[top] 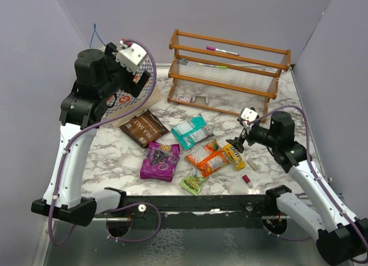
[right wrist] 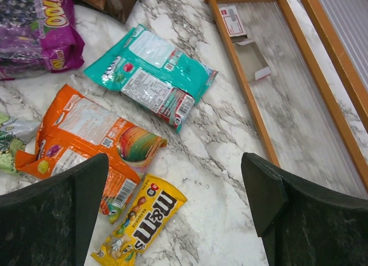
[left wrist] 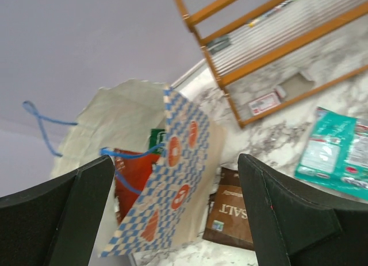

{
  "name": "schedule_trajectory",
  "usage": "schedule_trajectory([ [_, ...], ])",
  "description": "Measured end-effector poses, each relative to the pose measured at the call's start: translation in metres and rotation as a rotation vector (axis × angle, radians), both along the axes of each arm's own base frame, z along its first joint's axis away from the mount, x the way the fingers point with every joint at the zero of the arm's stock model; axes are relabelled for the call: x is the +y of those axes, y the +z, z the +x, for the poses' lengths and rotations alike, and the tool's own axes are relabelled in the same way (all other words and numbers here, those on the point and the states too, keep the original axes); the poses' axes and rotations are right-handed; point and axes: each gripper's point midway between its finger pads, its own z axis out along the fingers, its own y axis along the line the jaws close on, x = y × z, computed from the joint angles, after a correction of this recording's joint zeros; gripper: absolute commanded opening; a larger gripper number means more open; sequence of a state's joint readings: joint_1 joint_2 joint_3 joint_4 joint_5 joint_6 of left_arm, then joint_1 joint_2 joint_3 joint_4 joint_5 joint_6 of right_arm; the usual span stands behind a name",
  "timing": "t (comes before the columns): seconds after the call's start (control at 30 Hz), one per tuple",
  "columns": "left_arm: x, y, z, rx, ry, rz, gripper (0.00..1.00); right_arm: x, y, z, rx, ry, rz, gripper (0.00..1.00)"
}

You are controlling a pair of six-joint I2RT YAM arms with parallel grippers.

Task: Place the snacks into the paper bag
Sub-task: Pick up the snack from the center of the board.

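Observation:
The paper bag (top: 138, 96) lies at the back left, its mouth toward my left gripper (top: 124, 89). That gripper is open and empty, held above the bag (left wrist: 178, 180). A red packet (left wrist: 135, 174) and a green one (left wrist: 154, 141) sit inside. The brown packet (top: 144, 128) lies by the bag's base. Teal (top: 192, 131), purple (top: 160, 161), orange (top: 207, 157), yellow (top: 234, 155) and light-green (top: 192, 182) packets lie mid-table. My right gripper (top: 237, 144) is open and empty above the yellow packet (right wrist: 141, 223), next to the orange one (right wrist: 92, 139).
A wooden rack (top: 230, 65) stands at the back right with pens on it; its base (right wrist: 247, 88) is close to my right gripper. A tiny red cylinder (top: 246, 178) and a beige stick (top: 252, 164) lie near the front right. Purple walls close in on three sides.

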State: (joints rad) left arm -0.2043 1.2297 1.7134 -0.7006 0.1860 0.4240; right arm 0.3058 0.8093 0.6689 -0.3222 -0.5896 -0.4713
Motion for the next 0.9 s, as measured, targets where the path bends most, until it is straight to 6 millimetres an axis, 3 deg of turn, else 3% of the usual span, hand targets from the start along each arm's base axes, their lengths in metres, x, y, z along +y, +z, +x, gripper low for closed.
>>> schedule_trajectory([
  [0.13, -0.028, -0.012, -0.014, 0.034, -0.089, 0.004, 0.92, -0.008, -0.003, 0.009, 0.02, -0.058, 0.005, 0.99],
  [0.27, -0.045, -0.036, -0.022, 0.09, -0.144, 0.025, 0.92, -0.015, -0.004, 0.016, 0.033, -0.11, 0.011, 0.99],
  [0.53, -0.081, -0.118, -0.036, 0.253, -0.272, 0.126, 0.92, -0.033, -0.002, 0.027, 0.035, -0.193, 0.024, 0.99],
  [0.9, -0.07, -0.24, -0.029, 0.503, -0.207, 0.272, 0.88, -0.041, -0.002, 0.03, 0.035, -0.218, 0.024, 0.99],
])
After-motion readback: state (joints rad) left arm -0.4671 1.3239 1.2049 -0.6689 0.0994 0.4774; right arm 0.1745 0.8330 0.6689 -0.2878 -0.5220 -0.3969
